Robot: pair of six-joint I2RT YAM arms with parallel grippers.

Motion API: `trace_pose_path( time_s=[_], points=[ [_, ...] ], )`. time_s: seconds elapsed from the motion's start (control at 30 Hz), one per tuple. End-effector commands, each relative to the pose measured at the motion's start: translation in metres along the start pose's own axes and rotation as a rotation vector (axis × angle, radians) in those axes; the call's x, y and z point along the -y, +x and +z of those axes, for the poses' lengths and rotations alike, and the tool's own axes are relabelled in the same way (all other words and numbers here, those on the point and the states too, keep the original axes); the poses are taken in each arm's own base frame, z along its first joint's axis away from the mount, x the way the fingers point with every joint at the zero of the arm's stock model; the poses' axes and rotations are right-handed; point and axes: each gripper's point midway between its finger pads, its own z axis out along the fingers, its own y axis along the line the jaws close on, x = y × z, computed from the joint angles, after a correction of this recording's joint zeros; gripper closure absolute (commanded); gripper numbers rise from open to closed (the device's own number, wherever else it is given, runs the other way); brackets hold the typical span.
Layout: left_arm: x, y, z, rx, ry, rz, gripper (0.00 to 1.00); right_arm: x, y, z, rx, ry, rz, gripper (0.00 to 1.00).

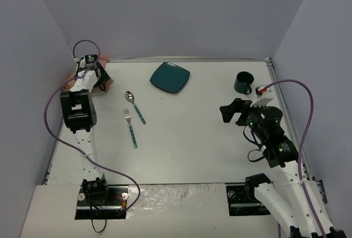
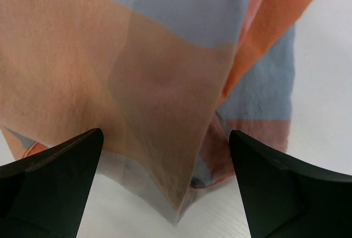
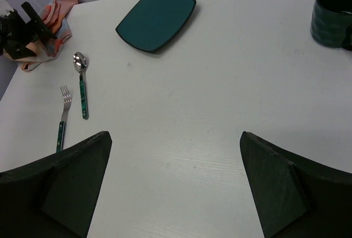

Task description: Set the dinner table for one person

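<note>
The white dinner table [image 1: 192, 133] carries a teal square plate [image 1: 170, 77], a dark green mug [image 1: 243, 83], a spoon [image 1: 133, 105] and a fork [image 1: 130, 128] with teal handles. An orange-and-blue-grey plaid cloth [image 2: 165, 73] lies crumpled at the far left corner [image 1: 103, 58]. My left gripper [image 2: 165, 194] is open right over the cloth, with a folded corner between the fingers, which do not touch it. It sits in the far left corner in the top view [image 1: 101, 80]. My right gripper [image 3: 176, 188] is open and empty above the table's right side [image 1: 228, 111].
Grey walls stand close on the left, far and right sides. The right wrist view shows the plate [image 3: 157, 18], mug [image 3: 333, 12], spoon [image 3: 81, 84], fork [image 3: 63, 118] and cloth [image 3: 58, 7]. A purple cable loops over each arm.
</note>
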Motion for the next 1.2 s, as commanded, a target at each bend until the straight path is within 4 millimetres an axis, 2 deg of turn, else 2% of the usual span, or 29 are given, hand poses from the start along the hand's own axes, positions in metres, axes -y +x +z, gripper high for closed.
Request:
trace_pose_path(
  time_s=[0.0, 0.07, 0.13, 0.2, 0.27, 0.3, 0.33, 0.4, 0.47, 0.57, 0.63, 0.73, 0.83, 0.9, 1.0, 1.07, 1.13, 1.17],
  points=[
    [0.001, -0.057, -0.012, 0.156, -0.009, -0.034, 0.03, -0.012, -0.013, 0.006, 0.047, -0.06, -0.011, 0.0],
    [-0.001, -0.052, -0.001, 0.143, -0.023, -0.028, 0.08, -0.012, -0.012, 0.007, 0.046, -0.061, -0.013, 0.0],
    [0.001, -0.052, 0.005, 0.135, -0.027, -0.022, 0.19, -0.012, -0.011, 0.007, 0.043, -0.063, -0.013, 0.0],
    [-0.001, -0.044, 0.011, 0.101, -0.043, -0.011, 0.31, -0.012, -0.011, 0.007, 0.042, -0.063, -0.014, 0.0],
    [-0.002, -0.036, 0.019, 0.074, -0.051, 0.006, 0.54, -0.012, -0.01, 0.007, 0.041, -0.064, -0.015, 0.0],
    [-0.002, -0.034, 0.021, 0.069, -0.052, 0.011, 0.68, -0.012, -0.011, 0.007, 0.042, -0.064, -0.017, 0.0],
    [-0.003, -0.035, 0.02, 0.069, -0.053, 0.017, 0.81, -0.013, -0.012, 0.007, 0.043, -0.065, -0.018, 0.0],
    [-0.003, -0.043, 0.012, 0.086, -0.05, 0.038, 0.98, -0.014, -0.012, 0.007, 0.043, -0.073, -0.022, 0.0],
    [-0.001, -0.058, -0.004, 0.12, -0.035, 0.045, 1.0, -0.015, -0.013, 0.006, 0.044, -0.077, -0.023, 0.0],
    [0.004, -0.104, -0.061, 0.227, 0.02, 0.046, 1.0, -0.019, -0.021, 0.004, 0.061, -0.086, -0.028, 0.0],
    [0.01, -0.125, -0.096, 0.278, 0.072, 0.043, 1.0, -0.02, -0.026, 0.003, 0.072, -0.086, -0.031, 0.0],
    [0.027, -0.158, -0.171, 0.367, 0.215, 0.044, 1.0, -0.023, -0.039, 0.0, 0.102, -0.079, -0.034, 0.0],
    [0.042, -0.162, -0.245, 0.39, 0.336, 0.095, 1.0, -0.027, -0.055, -0.004, 0.137, -0.079, -0.035, 0.0],
    [0.057, -0.156, -0.293, 0.387, 0.445, 0.129, 1.0, -0.032, -0.066, -0.008, 0.163, -0.091, -0.034, 0.0],
    [0.085, -0.127, -0.36, 0.361, 0.625, 0.212, 1.0, -0.04, -0.081, -0.016, 0.195, -0.11, -0.021, 0.0],
    [0.11, -0.09, -0.401, 0.329, 0.734, 0.286, 1.0, -0.042, -0.088, -0.021, 0.21, -0.107, -0.012, 0.0],
    [0.124, -0.061, -0.422, 0.29, 0.814, 0.328, 1.0, -0.042, -0.093, -0.025, 0.22, -0.099, -0.007, 0.0],
    [0.138, -0.04, -0.433, 0.254, 0.873, 0.349, 1.0, -0.041, -0.092, -0.027, 0.218, -0.09, -0.003, 0.0]
  ],
)
